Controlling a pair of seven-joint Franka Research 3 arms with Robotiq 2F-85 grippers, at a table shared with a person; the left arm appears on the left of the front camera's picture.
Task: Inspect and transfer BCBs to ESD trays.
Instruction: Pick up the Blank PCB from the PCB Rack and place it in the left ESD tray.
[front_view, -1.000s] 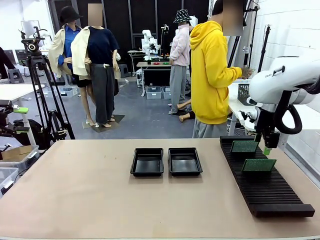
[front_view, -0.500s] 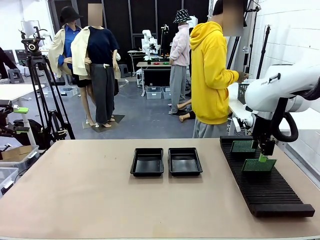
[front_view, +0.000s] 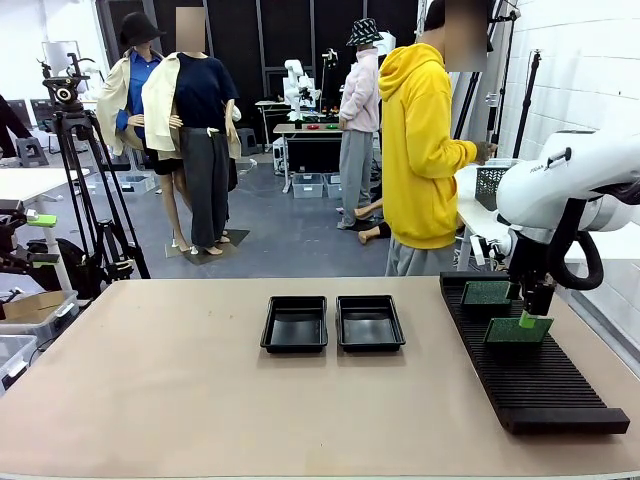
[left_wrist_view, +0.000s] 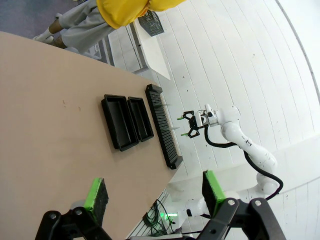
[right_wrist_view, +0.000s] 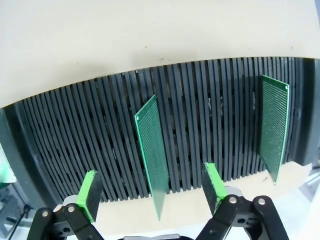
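Note:
Two green BCBs stand on edge in the black slotted rack (front_view: 535, 375) at the table's right: one farther back (front_view: 488, 292), one nearer (front_view: 517, 331). My right gripper (front_view: 530, 316) hangs open right over the nearer board. In the right wrist view that board (right_wrist_view: 152, 155) runs up the middle between my green pads (right_wrist_view: 90, 194), apart from both, and the other board (right_wrist_view: 274, 127) stands off to the right. Two black ESD trays (front_view: 295, 323) (front_view: 370, 322) lie side by side at the table's centre, nothing in them. My left gripper (left_wrist_view: 155, 192) is open, high above the table.
A person in a yellow hoodie (front_view: 425, 150) stands beyond the far edge, turned toward a side bench. A camera tripod (front_view: 80, 180) stands off the table at the left. Bare tabletop (front_view: 150, 380) stretches left of and in front of the trays.
My right gripper has come down and slightly forward, from beside the far board to over the nearer one. The boards, trays and left gripper have not moved.

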